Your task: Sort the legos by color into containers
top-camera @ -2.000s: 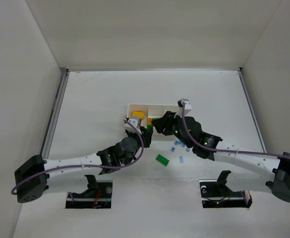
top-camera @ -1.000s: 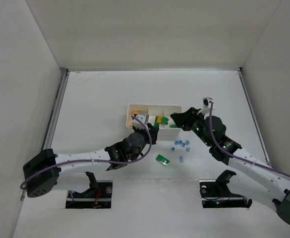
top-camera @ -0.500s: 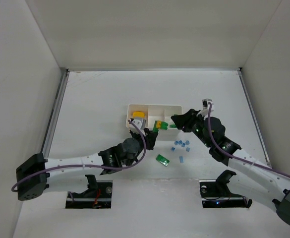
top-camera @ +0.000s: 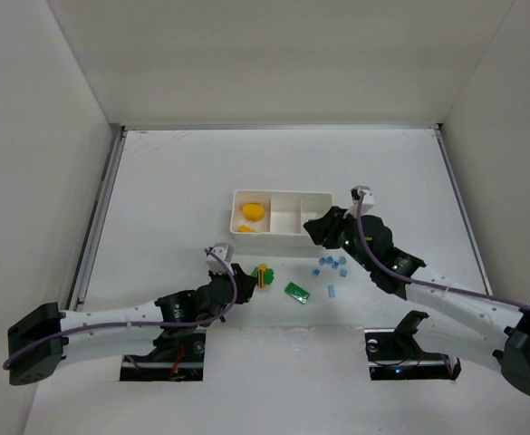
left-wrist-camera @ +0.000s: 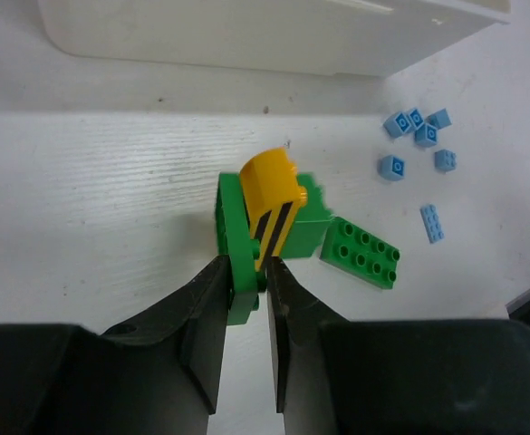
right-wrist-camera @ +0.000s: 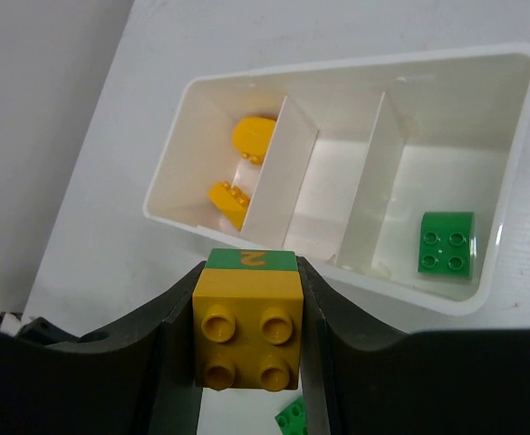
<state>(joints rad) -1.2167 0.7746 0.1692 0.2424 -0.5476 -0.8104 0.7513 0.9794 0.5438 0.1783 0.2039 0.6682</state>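
The white three-compartment tray (top-camera: pixel 281 210) holds two yellow bricks (right-wrist-camera: pixel 246 140) in its left compartment and a green brick (right-wrist-camera: pixel 446 243) in its right one. My left gripper (top-camera: pixel 249 275) is near the table, in front of the tray, shut on a green brick piece (left-wrist-camera: pixel 237 258) with a yellow striped brick (left-wrist-camera: pixel 272 195) stuck to it. My right gripper (top-camera: pixel 315 227) is over the tray's front right edge, shut on a yellow brick with a green face (right-wrist-camera: pixel 246 313). A green plate (top-camera: pixel 296 291) and several light blue bricks (top-camera: pixel 331 264) lie on the table.
The green plate (left-wrist-camera: pixel 364 253) lies just right of my left gripper (left-wrist-camera: pixel 246 272). The blue bricks (left-wrist-camera: pixel 414 127) are scattered further right. The tray's front wall (left-wrist-camera: pixel 246 41) is ahead of the left gripper. White walls enclose the table.
My left gripper has pulled back from the tray toward the near edge, carrying the green and yellow piece. My right gripper has shifted slightly right at the tray's front right edge.
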